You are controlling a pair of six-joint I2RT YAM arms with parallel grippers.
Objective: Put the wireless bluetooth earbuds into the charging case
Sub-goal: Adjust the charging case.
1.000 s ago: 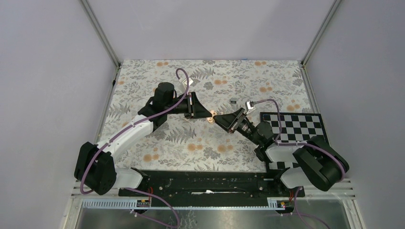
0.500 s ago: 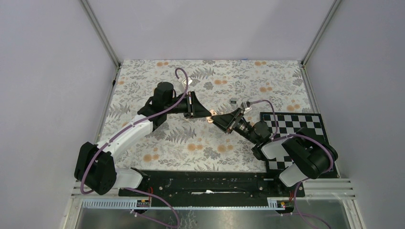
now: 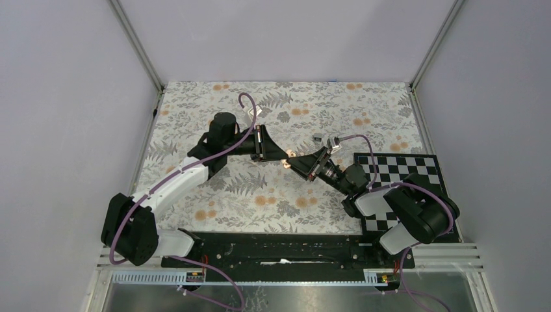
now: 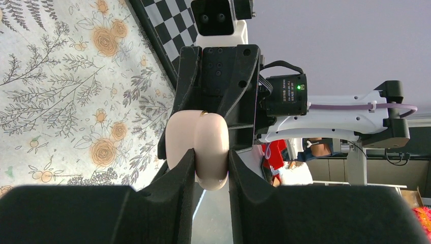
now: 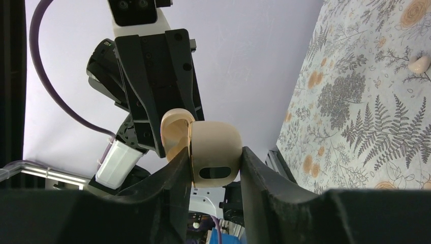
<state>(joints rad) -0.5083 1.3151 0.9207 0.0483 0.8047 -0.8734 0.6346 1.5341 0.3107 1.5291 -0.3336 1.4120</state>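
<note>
so, from above both my arms meet tip to tip over the middle of the table point(image 3: 364, 110). my left arm runs from its near-left base out to the far side, bends at the elbow and points its left end effector point(image 3: 281, 156) to the right and a little near. my right arm lies low from the near-right base and stretches left and slightly far, so that the right end effector point(image 3: 294, 161) faces the left one.

the charging case point(image 3: 286, 162) hangs between them, off the floral cloth. it is a peach clamshell, and it looks open. my left end effector is clenched on it: both fingers point(image 4: 178, 178) press its lower part, and its two rounded halves rise out of the jaws toward my right wrist, with a small gold hinge point(image 4: 203, 113) at the cleft. my right end effector grips it too, a finger against each side. in the right wrist view the domed half turns an oval hole point(image 5: 213, 173) to the camera, and the thinner half fans out behind it toward my left arm. its long axis seems to follow the line between my two end effectors, though i cannot tell for sure.

a black module point(image 4: 287, 95) on my right wrist shows a green light; its print is too small to read. a checkerboard point(image 3: 399, 172) lies to the right, a small grey metallic piece point(image 3: 318, 138) just beyond my right wrist, and a small peach lump point(image 5: 421, 64) rests on the cloth.
</note>
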